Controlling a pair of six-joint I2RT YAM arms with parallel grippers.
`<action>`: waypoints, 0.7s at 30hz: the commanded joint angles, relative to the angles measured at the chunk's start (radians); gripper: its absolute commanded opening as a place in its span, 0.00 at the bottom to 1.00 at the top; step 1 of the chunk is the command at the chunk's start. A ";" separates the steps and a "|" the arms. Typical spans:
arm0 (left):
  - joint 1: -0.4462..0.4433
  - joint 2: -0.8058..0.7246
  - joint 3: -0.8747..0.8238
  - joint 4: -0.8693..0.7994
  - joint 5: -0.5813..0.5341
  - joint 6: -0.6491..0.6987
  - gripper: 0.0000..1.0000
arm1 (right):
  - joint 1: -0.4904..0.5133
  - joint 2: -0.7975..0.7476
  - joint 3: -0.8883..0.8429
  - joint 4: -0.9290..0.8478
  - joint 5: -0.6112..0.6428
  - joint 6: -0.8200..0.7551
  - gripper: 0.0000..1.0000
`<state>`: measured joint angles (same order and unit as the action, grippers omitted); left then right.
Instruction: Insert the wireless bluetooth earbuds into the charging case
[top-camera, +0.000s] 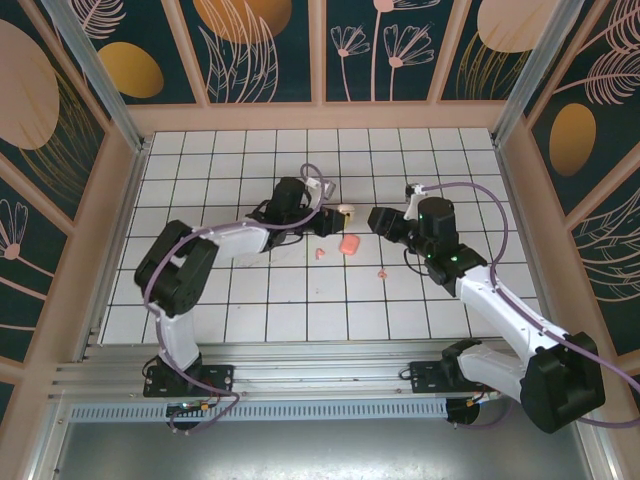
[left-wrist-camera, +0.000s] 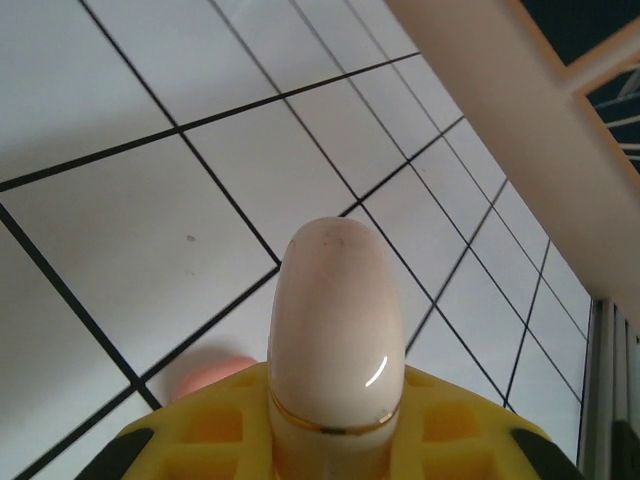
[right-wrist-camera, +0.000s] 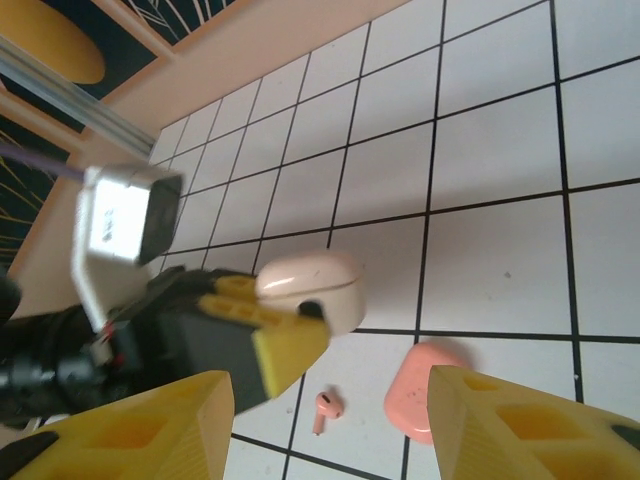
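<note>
My left gripper (top-camera: 330, 213) is shut on the cream-white part of the charging case (top-camera: 346, 211), holding it well above the table. In the left wrist view this rounded part (left-wrist-camera: 335, 320) stands between the yellow fingers (left-wrist-camera: 455, 425). The right wrist view shows its dark dot and lid seam (right-wrist-camera: 312, 285). The salmon-pink shell (top-camera: 349, 244) lies apart on the tiles (right-wrist-camera: 425, 390). One pale pink earbud (top-camera: 319, 254) lies beside the shell (right-wrist-camera: 327, 408). A second earbud (top-camera: 381, 272) lies further right. My right gripper (top-camera: 376, 220) is open and empty, hovering to the right of the shell and earbud (right-wrist-camera: 330, 440).
White tiled table (top-camera: 250, 300) with black grid lines, boxed in by peach-framed walls (top-camera: 320, 115) at the back and sides. The two grippers face each other near the table's middle, about one tile apart.
</note>
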<state>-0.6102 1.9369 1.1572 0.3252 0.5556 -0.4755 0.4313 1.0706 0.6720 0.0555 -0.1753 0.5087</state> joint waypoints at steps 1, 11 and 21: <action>-0.005 0.086 0.103 -0.084 0.014 -0.136 0.16 | -0.008 -0.033 -0.032 0.031 0.048 0.017 0.54; -0.008 0.278 0.320 -0.146 0.030 -0.288 0.18 | -0.035 -0.054 -0.047 0.048 0.054 0.013 0.54; -0.026 0.391 0.451 -0.230 0.039 -0.309 0.22 | -0.049 -0.054 -0.042 0.066 0.011 0.021 0.54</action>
<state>-0.6254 2.2982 1.5654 0.1410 0.5690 -0.7620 0.3923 1.0351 0.6323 0.0795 -0.1589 0.5125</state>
